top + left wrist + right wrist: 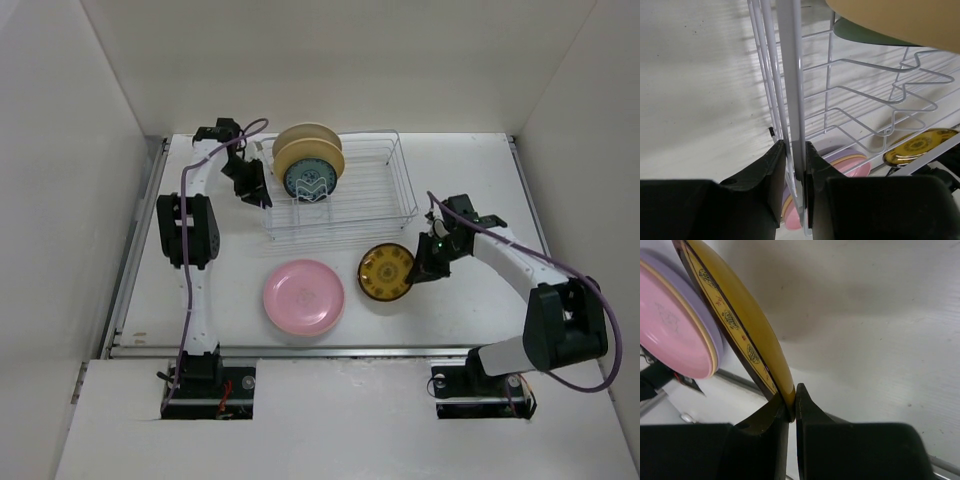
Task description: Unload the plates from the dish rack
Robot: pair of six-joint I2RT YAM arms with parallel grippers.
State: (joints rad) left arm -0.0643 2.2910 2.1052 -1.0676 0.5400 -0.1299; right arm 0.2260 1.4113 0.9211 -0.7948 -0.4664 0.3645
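The wire dish rack (370, 200) stands at the back middle and holds a cream plate (308, 142), a yellow plate (300, 158) and a small teal patterned plate (308, 182) at its left end. My left gripper (262, 197) is shut on the rack's left rim wire (792, 125). My right gripper (418, 268) is shut on the rim of the amber-brown plate (386, 272), which sits low over the table right of the pink stack (303, 296). In the right wrist view the amber-brown plate (735, 315) is pinched at its edge between the fingers.
The pink plate lies on top of a lavender plate (720, 347), with a thin yellow edge between them, at the front middle. White walls close in on the left, back and right. A metal rail (300, 350) runs along the near table edge.
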